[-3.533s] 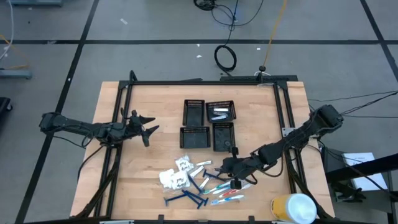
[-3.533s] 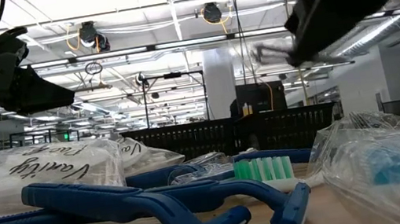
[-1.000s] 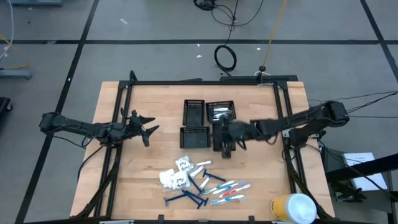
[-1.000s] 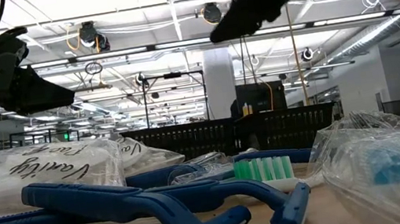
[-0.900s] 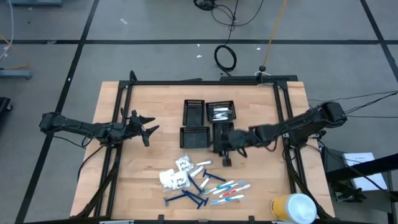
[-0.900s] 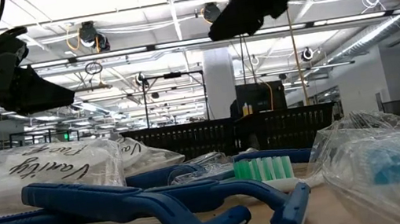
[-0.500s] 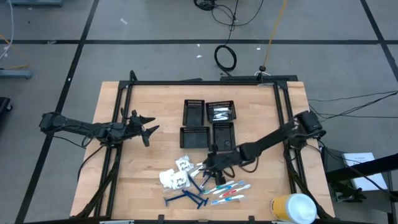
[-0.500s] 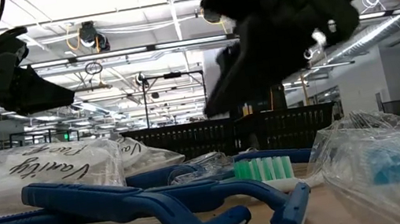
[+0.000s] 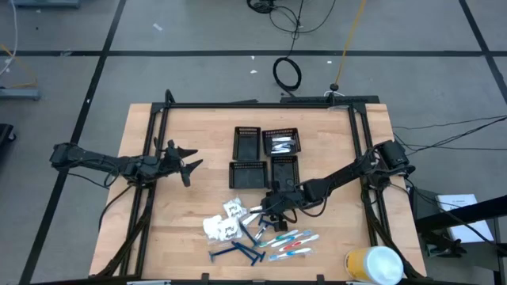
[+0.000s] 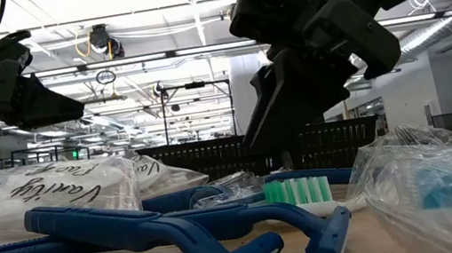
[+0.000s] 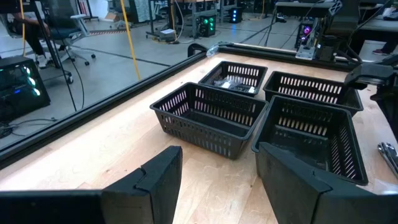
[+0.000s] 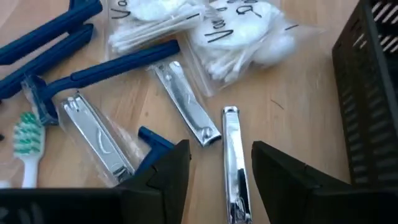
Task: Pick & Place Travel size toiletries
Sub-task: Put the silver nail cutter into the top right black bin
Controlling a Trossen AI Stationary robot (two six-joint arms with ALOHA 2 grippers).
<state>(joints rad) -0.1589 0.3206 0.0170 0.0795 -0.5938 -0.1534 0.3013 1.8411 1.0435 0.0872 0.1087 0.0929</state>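
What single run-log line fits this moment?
right gripper: open, over nail clipper beside pile | left gripper: open, idle facing mesh trays | silvery pieces in one tray

My fingers are matt black. Below them lie shiny silver nail clippers, dark blue razors and a toothbrush with green-and-white bristles. The clear packets hold white cotton and carry black handwriting. The table is pale honey-coloured wood inside a black frame. All four mesh trays are black with a slotted pattern. The large cylinder at the table's corner is yellow with a white top.
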